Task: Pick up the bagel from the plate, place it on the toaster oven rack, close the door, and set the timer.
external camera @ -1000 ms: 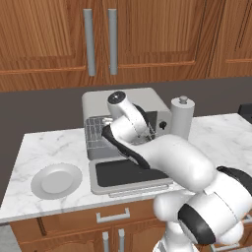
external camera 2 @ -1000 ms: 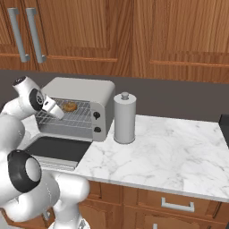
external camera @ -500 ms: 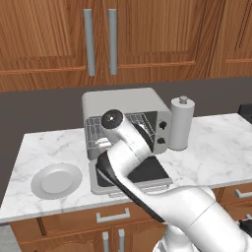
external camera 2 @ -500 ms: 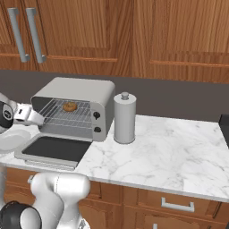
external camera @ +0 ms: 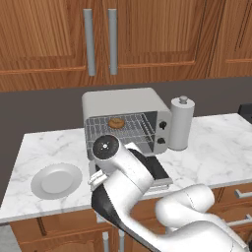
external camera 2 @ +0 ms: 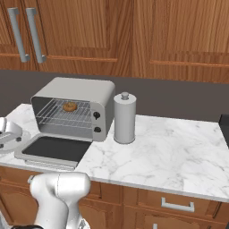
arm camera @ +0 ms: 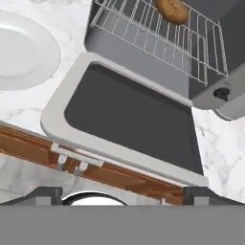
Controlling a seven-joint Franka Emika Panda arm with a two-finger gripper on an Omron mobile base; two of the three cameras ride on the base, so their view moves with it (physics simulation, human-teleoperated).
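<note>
The bagel (external camera: 116, 123) (external camera 2: 69, 106) (arm camera: 172, 9) lies on the toaster oven rack (external camera: 133, 130) (external camera 2: 62, 115) (arm camera: 158, 38), toward the back of the cavity. The door (external camera 2: 53, 150) (arm camera: 129, 119) hangs open and lies flat in front of the oven; my arm hides most of it in the left base view. The plate (external camera: 56, 179) (arm camera: 19, 52) sits bare on the counter left of the oven. My gripper (arm camera: 123, 192) is open and holds nothing. It hovers over the counter's front edge, in front of the door and apart from it.
A tall grey canister (external camera: 181, 123) (external camera 2: 125, 118) stands right of the oven. Two dark knobs (external camera: 160, 133) (external camera 2: 95, 121) sit on the oven's right front panel. A drawer handle (arm camera: 72, 158) shows below the counter edge. Wooden cabinets hang above.
My arm has pulled back from the oven mouth toward the counter's front edge and to the left. The bagel stays on the rack, and the door stays open.
</note>
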